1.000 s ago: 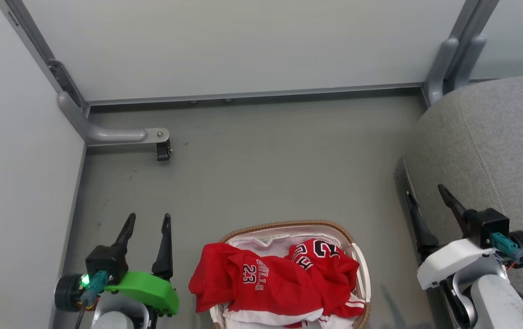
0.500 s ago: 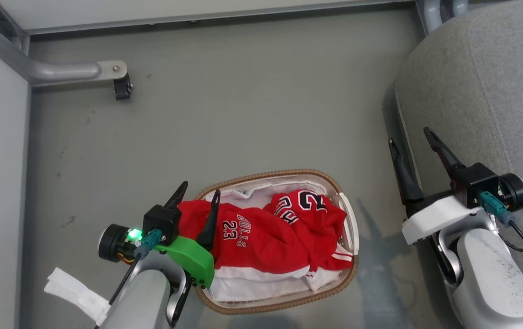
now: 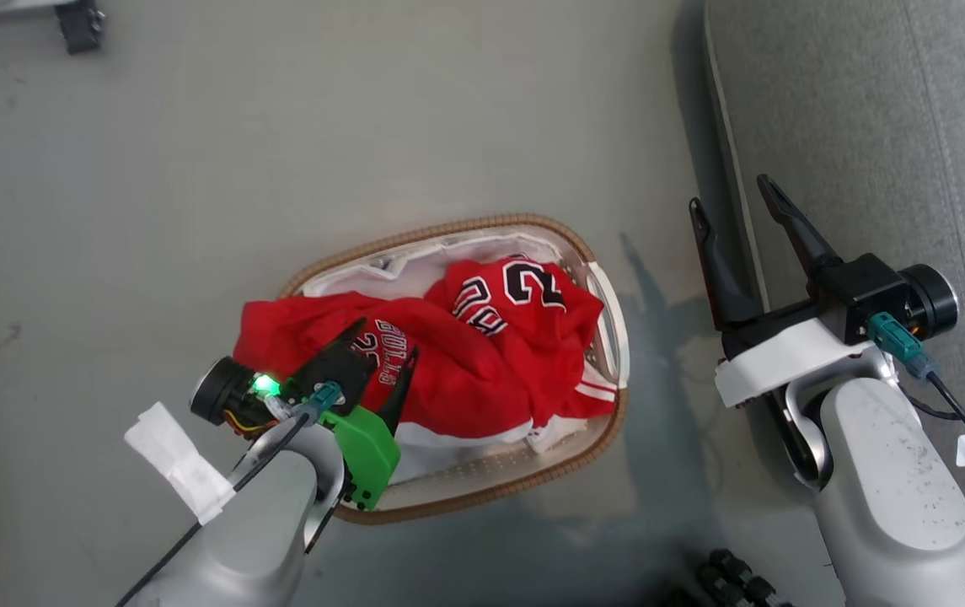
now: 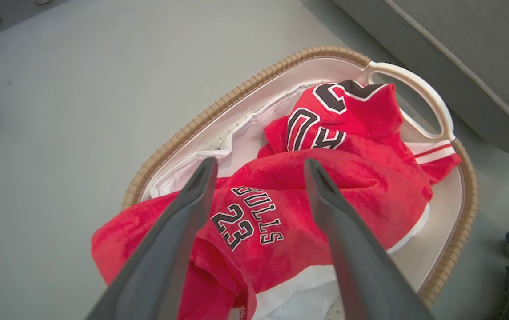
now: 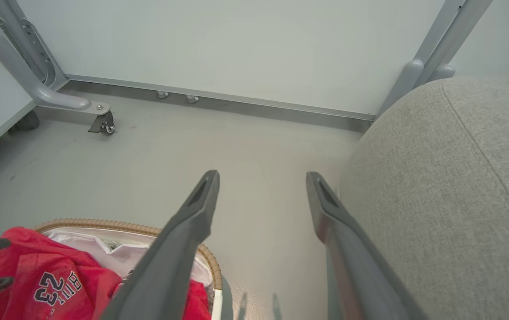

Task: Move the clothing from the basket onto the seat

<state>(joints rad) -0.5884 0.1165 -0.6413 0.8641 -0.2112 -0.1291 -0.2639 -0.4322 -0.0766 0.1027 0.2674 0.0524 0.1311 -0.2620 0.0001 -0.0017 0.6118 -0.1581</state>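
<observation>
While clothing (image 3: 482, 379) lies in basket (image 3: 448, 229), left pincer (image 3: 387, 335) hangs spread above.

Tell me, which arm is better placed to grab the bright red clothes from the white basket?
Left. The left gripper hangs open over the bright red basketball clothing in the oval white plastic basket, fingers straddling the "23". The right gripper, open, is beside the grey fabric seat.

The oval white plastic basket with a brown woven rim (image 4: 281, 78) is open on top. Bright red basketball clothes (image 3: 482, 371) heap over its left rim. Bare grey floor (image 3: 280, 126) lies wide on the left and far side. The big grey cloth seat (image 3: 870, 101) stands near on the right, with a thin strip of floor between.
</observation>
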